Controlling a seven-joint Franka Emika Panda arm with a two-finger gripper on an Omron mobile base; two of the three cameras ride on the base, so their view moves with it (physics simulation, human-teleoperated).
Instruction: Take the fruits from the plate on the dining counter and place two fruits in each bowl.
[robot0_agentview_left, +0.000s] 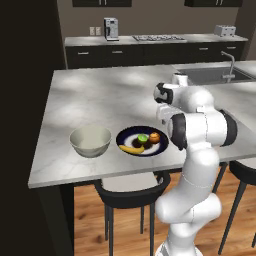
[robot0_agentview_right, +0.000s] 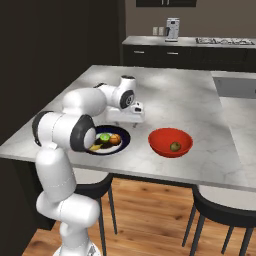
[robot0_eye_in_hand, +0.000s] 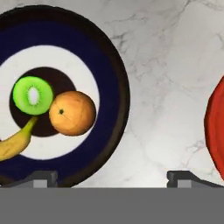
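My dining counter (robot0_agentview_left: 95, 95) carries the plate (robot0_agentview_left: 126, 137) near its front edge, the pale bowl (robot0_agentview_left: 90, 140) just left of the plate and the red bowl (robot0_agentview_right: 170, 141) right of it.

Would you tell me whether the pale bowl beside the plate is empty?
Empty: the pale bowl shows only its bare inside in the left base view, while fruit remains on the plate.

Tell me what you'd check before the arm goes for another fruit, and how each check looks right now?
1. Gripper open and holding nothing: ok.
2. Fruits left on the plate: banana, green fruit, orange: ok.
3. Gripper lined up over a fruit: not ok, it sits over bare counter beside the plate.
4. Red bowl has room: ok, one fruit inside.
5. Pale bowl has room: ok, looks empty.
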